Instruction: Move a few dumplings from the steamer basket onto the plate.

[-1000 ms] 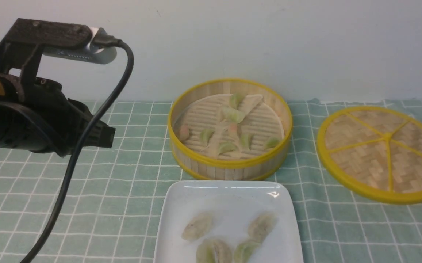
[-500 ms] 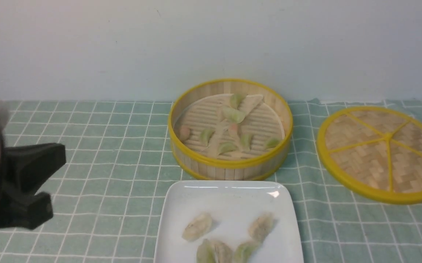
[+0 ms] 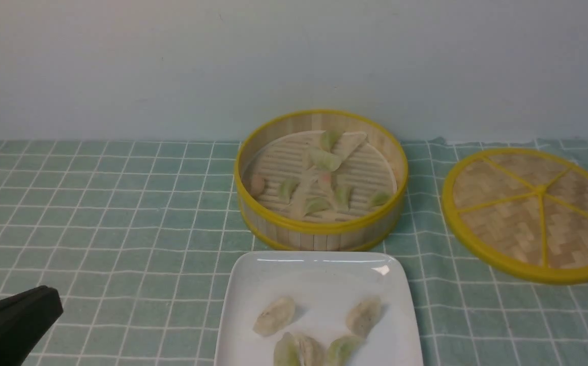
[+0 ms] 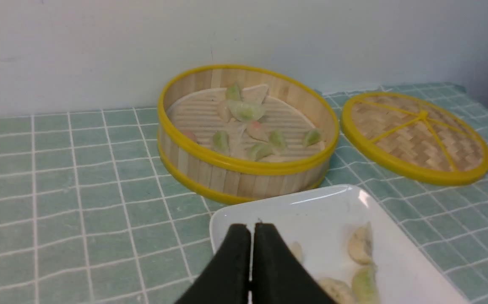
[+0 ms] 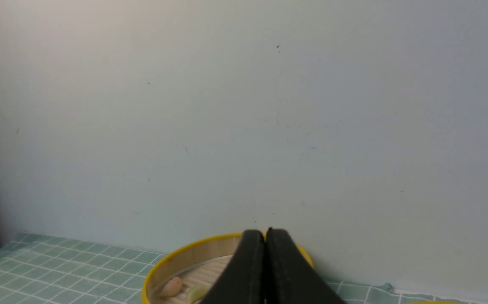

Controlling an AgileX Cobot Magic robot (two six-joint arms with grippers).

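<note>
Five small, pale, curved dumplings (image 3: 274, 315) sit on the shiny white square plate (image 3: 319, 284). More dumplings, some light green, lie in the round bamboo steamer basket (image 3: 319, 239), just behind the plate. The flat woven disc with yellow spokes (image 3: 540, 216) is to the right. The black left gripper (image 4: 250, 245) and black right gripper (image 5: 265, 249) are both closed, holding nothing.

table with green-and-white checked cloth (image 3: 136, 244), steamer basket (image 3: 321, 226), white plate (image 3: 319, 269), woven yellow-rimmed disc (image 3: 520, 229)
</note>
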